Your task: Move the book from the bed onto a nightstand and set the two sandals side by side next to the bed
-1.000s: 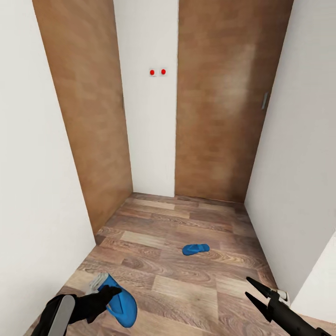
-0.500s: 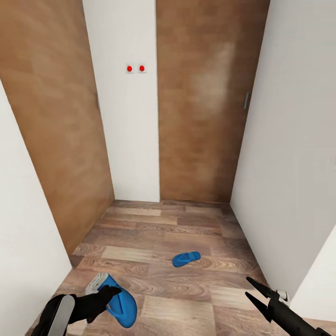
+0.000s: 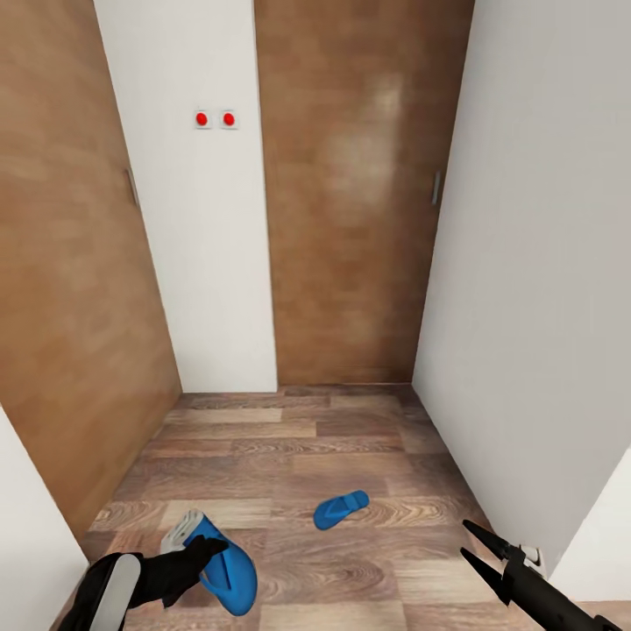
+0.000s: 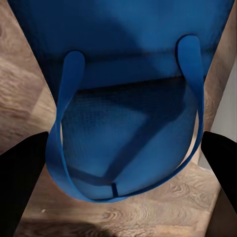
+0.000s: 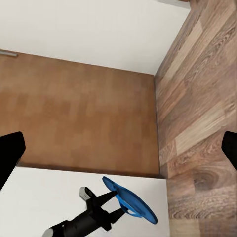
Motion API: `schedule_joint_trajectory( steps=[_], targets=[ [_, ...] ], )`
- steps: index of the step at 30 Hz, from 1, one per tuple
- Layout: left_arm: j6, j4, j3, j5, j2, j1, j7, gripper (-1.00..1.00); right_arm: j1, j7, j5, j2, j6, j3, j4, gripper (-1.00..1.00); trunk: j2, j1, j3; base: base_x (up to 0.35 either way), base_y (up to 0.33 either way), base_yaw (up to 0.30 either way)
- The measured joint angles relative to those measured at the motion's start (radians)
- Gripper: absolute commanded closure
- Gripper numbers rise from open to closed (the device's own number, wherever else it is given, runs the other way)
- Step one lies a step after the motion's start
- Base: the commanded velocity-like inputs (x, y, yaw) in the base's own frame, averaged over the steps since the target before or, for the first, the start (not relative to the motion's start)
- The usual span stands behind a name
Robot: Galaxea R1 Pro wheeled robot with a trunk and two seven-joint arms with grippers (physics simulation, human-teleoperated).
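At lower left, the left end effector (image 3: 203,554) is clamped on one blue sandal (image 3: 226,574), held off the wood floor (image 3: 289,438). Ahead lies the second sandal (image 3: 341,509), long axis slanting up to the right, slightly nearer the right end effector (image 3: 475,545), whose fingers stand apart, holding nothing.

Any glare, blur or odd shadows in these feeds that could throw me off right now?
Head view: a pale washed-out glare patch on the brown wooden door straight ahead; the loose bright blue flip-flop on the floor is sharp. Left wrist view: the held blue flip-flop is so close that its sole looks dark and shadowed. Right wrist view: evenly lit, left gripper crisp.
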Motion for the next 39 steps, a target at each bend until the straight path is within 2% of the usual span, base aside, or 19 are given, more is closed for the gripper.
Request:
schedule_joint_trajectory(
  steps=[13,22,35,39],
  targets=[
    [0.000,0.000,0.000,0.000,0.000,0.000,0.000,1.00,0.000,-0.002,0.000,0.003,0.000,0.000,0.002,-1.00,0.000,0.000,0.000,0.285,0.194,-0.029],
    [0.000,0.000,0.000,0.000,0.000,0.000,0.000,1.00,0.000,-0.006,0.000,0.024,0.001,-0.005,0.004,-1.00,0.000,0.000,0.000,0.247,0.148,-0.001],
    [0.000,0.000,0.000,0.004,0.000,0.000,0.000,1.00,0.000,-0.006,0.005,0.028,0.000,0.000,0.004,-1.00,0.000,0.001,0.000,0.044,0.015,0.000],
    [0.000,-0.003,0.001,0.005,0.001,0.000,0.000,1.00,0.000,-0.024,0.008,0.028,0.002,0.007,0.004,-1.00,0.000,0.001,0.000,0.002,0.001,0.000]
  ],
)
